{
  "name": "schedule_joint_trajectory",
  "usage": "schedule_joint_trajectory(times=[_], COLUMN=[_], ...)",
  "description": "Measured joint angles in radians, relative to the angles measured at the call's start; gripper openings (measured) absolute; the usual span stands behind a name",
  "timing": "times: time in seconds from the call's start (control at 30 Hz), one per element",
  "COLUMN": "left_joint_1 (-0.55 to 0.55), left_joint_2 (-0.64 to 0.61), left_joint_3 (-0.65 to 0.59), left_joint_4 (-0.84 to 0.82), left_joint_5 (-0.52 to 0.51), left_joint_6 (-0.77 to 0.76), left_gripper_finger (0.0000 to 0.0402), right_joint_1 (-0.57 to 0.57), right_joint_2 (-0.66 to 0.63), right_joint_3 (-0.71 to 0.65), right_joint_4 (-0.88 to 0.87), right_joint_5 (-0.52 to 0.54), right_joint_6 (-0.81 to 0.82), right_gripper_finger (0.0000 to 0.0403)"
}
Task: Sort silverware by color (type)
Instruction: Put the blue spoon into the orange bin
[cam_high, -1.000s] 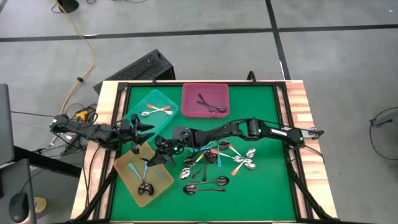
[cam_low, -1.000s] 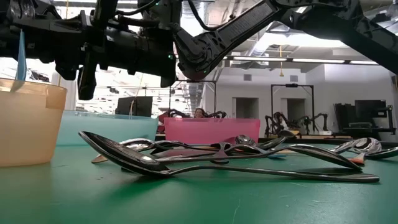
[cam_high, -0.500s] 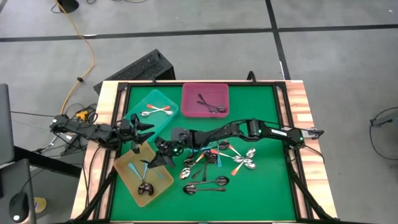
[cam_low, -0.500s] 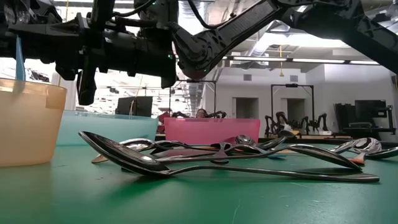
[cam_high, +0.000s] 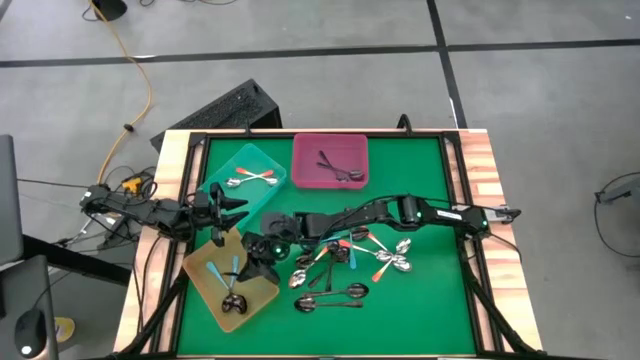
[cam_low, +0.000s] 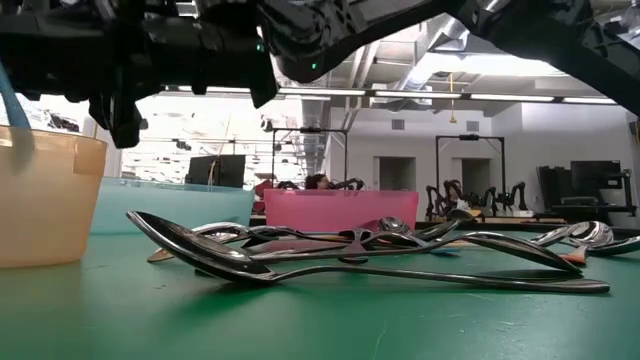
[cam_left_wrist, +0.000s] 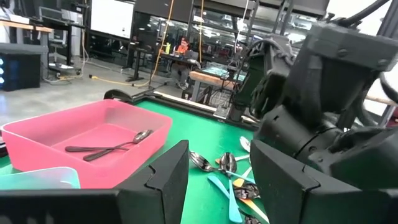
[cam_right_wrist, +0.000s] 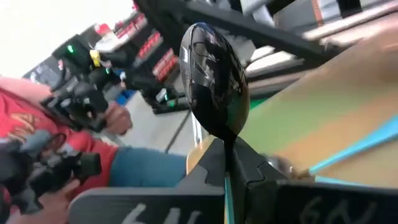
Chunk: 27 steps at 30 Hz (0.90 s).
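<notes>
arms are both reaching toward the table's left half. the right arm is stretching across the green table (cam_high: 420, 300) from the right edge, elbow bent above the loose pile, with the right gripper (cam_high: 262, 262) hanging over the right edge of the yellow tray (cam_high: 205, 268). its fingers are pinching a spoon (cam_right_wrist: 214, 81) by the neck, the dark shiny bowl standing up out of the fingertips in the right wrist view and a light blue handle running down between them. under that gripper, inside the yellow tray, blue-handled spoons (cam_high: 232, 285) are lying with their bowls toward the table's front.

the left arm is lying level along the left edge, and the left gripper (cam_high: 217, 222) is hanging just beyond the right gripper, between the yellow tray and the teal tray (cam_high: 222, 172); its fingers are partly open around nothing.

to the right of the right gripper, the loose spoons (cam_high: 350, 262) are lying on the mat, blue, orange-red and dark ones mixed, some crossing each other. past the left gripper, the teal tray is holding orange-handled spoons (cam_high: 252, 179). farther right of it, the pink tray (cam_high: 305, 150) is holding dark spoons (cam_high: 340, 170), also showing in the left wrist view.
</notes>
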<state>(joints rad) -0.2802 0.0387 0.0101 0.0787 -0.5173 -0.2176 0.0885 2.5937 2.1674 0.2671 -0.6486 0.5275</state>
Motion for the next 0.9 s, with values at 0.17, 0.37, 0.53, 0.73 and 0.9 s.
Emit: schedule_joint_trajectory(times=[0.17, 0.37, 0.53, 0.73, 0.9], left_joint_1=[0.000, 0.000, 0.000, 0.000, 0.000], left_joint_2=[-0.001, 0.000, 0.001, 0.001, 0.002], left_joint_3=[0.000, 0.000, 0.000, 0.000, 0.000], left_joint_4=[0.000, 0.003, 0.002, 0.002, 0.002], left_joint_5=[0.001, 0.001, -0.003, -0.003, -0.012], left_joint_6=[-0.005, -0.007, 0.000, -0.004, -0.004], left_gripper_finger=[0.0158, 0.0158, 0.0158, 0.0158, 0.0158], right_joint_1=[-0.009, -0.013, -0.013, -0.014, -0.014], right_joint_2=[0.105, 0.129, 0.132, 0.132, 0.132], right_joint_3=[0.163, 0.183, 0.189, 0.188, 0.188], right_joint_4=[-0.020, -0.008, -0.059, -0.058, -0.072], right_joint_5=[-0.051, -0.084, -0.034, -0.029, -0.027], right_joint_6=[0.073, 0.120, 0.078, 0.077, 0.070], right_gripper_finger=[0.0008, 0.0008, 0.0008, 0.0009, 0.0019])
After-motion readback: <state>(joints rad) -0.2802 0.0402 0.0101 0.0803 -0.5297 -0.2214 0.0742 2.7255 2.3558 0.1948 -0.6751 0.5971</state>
